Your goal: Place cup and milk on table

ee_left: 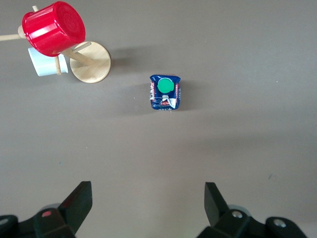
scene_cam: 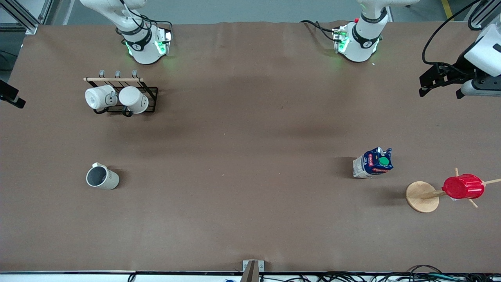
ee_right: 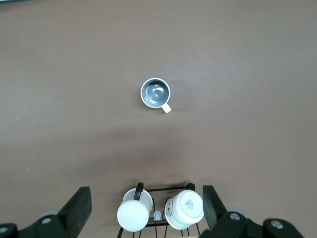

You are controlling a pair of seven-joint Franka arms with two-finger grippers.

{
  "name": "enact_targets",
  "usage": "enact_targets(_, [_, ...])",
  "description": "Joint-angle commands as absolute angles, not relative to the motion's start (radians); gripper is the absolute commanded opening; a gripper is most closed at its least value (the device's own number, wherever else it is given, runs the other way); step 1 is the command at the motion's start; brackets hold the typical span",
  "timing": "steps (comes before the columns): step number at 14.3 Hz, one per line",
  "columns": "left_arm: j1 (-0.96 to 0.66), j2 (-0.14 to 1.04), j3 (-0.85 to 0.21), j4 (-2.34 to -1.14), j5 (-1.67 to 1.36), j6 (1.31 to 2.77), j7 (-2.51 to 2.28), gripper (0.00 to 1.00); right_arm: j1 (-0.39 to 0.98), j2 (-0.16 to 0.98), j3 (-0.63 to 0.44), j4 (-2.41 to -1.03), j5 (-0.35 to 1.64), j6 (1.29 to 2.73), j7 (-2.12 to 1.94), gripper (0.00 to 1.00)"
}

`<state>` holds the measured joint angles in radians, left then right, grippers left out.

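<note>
The cup [scene_cam: 102, 177], a pale grey mug with a dark grey inside, stands upright on the table [scene_cam: 250, 129] toward the right arm's end; it also shows in the right wrist view [ee_right: 155, 93]. The milk [scene_cam: 373, 162], a dark blue carton with a green cap, stands on the table toward the left arm's end and shows in the left wrist view [ee_left: 166, 92]. My left gripper [scene_cam: 440, 88] [ee_left: 147, 194] is open and empty, high up, apart from the milk. My right gripper [scene_cam: 11, 97] [ee_right: 146, 193] is open and empty, high over the mug rack.
A black wire rack [scene_cam: 150, 98] with two white mugs [scene_cam: 100, 97] [scene_cam: 134, 99] stands near the right arm's base. A wooden peg stand with a round base [scene_cam: 422, 196] holds a red ribbed cup [scene_cam: 463, 187] beside the milk, nearer to the front camera.
</note>
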<state>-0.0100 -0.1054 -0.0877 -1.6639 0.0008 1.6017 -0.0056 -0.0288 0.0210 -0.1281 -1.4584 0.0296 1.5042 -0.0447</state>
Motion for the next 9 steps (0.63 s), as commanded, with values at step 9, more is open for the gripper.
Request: enact_targets(9, [0.011,0.029,-0.087,-1.675,0.012,1.684,-0.018,1.00,-0.057,-0.025,-0.100,-1.502,0.009,1.508,-0.026,0.99])
